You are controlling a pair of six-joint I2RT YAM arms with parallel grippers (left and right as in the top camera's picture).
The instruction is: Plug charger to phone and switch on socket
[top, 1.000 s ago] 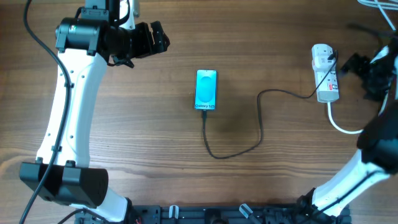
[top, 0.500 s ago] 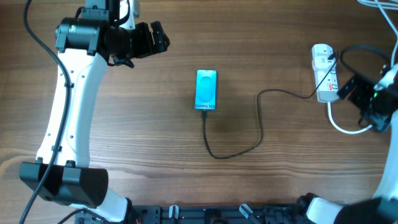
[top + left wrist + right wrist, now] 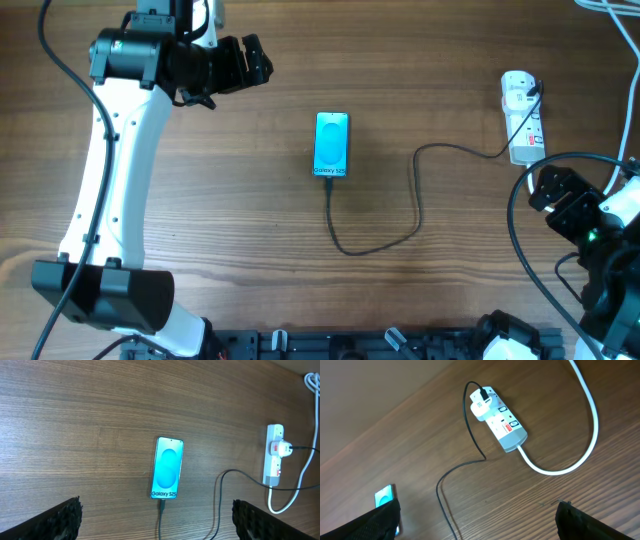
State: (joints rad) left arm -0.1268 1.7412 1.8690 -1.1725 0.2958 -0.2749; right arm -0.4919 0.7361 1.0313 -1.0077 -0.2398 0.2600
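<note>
The phone (image 3: 332, 145) lies flat mid-table with its cyan screen up; it also shows in the left wrist view (image 3: 167, 468) and at the right wrist view's left edge (image 3: 385, 495). The thin black charger cable (image 3: 417, 195) runs from the phone's near end in a loop to a white plug in the socket (image 3: 524, 118), also seen in the wrist views (image 3: 273, 460) (image 3: 502, 420). My left gripper (image 3: 243, 66) is open and empty, far left of the phone. My right gripper (image 3: 553, 198) is open and empty, below the socket.
The socket's thick white cord (image 3: 587, 430) curves off its near end toward the right table edge. My right arm's black cables (image 3: 520, 250) loop over the near right corner. Bare wood surrounds the phone.
My right arm has pulled back from the socket toward the near right corner. The left arm, phone and cable have not moved.
</note>
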